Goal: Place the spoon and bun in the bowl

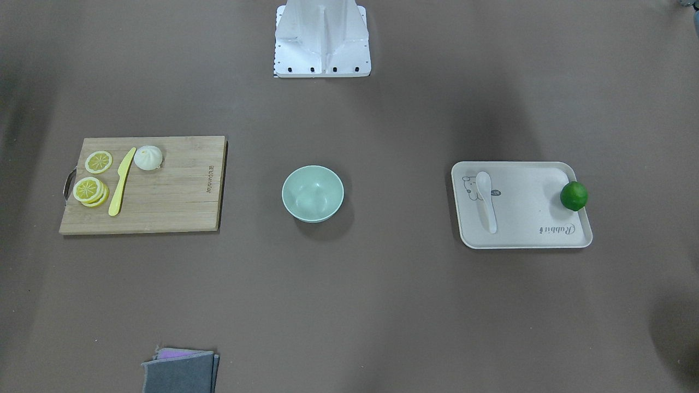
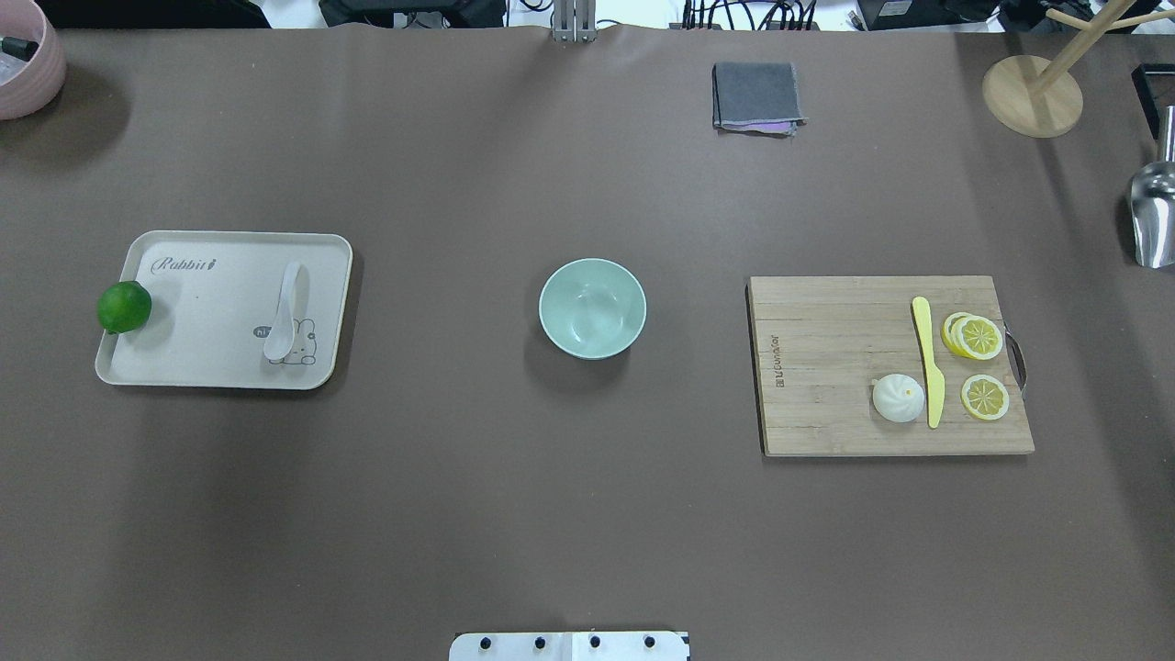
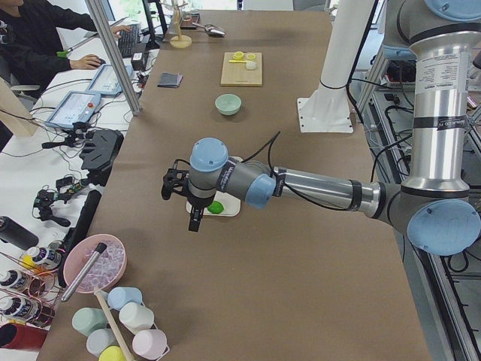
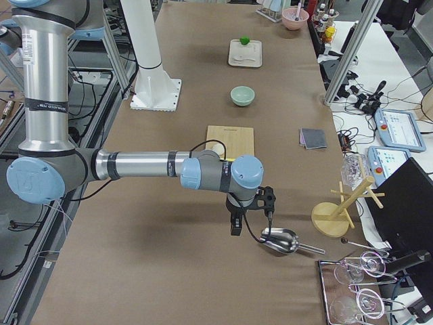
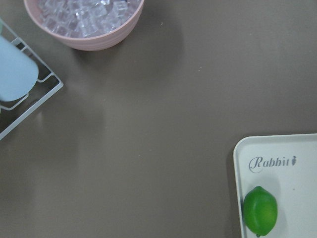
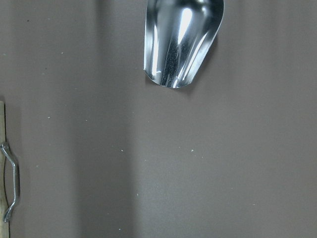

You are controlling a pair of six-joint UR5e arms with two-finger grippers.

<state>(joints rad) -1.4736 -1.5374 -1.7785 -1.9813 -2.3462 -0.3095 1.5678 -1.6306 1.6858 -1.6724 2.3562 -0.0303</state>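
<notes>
The white spoon (image 1: 486, 200) lies on a beige tray (image 1: 524, 229), also seen from overhead (image 2: 285, 312). The white bun (image 1: 148, 158) sits on a wooden cutting board (image 1: 175, 191); it also shows overhead (image 2: 898, 398). The empty mint-green bowl (image 2: 592, 308) stands mid-table between them (image 1: 312, 193). My left gripper (image 3: 194, 218) hangs over the table past the tray's lime end. My right gripper (image 4: 235, 227) hangs beyond the board, by a metal scoop. I cannot tell whether either is open or shut.
A green lime (image 2: 124, 307) rests on the tray's rim. A yellow knife (image 2: 929, 360) and lemon slices (image 2: 978, 338) lie beside the bun. A grey cloth (image 2: 756, 96), a metal scoop (image 2: 1152, 216), a wooden stand (image 2: 1033, 92) and a pink ice bowl (image 2: 27, 55) ring the table.
</notes>
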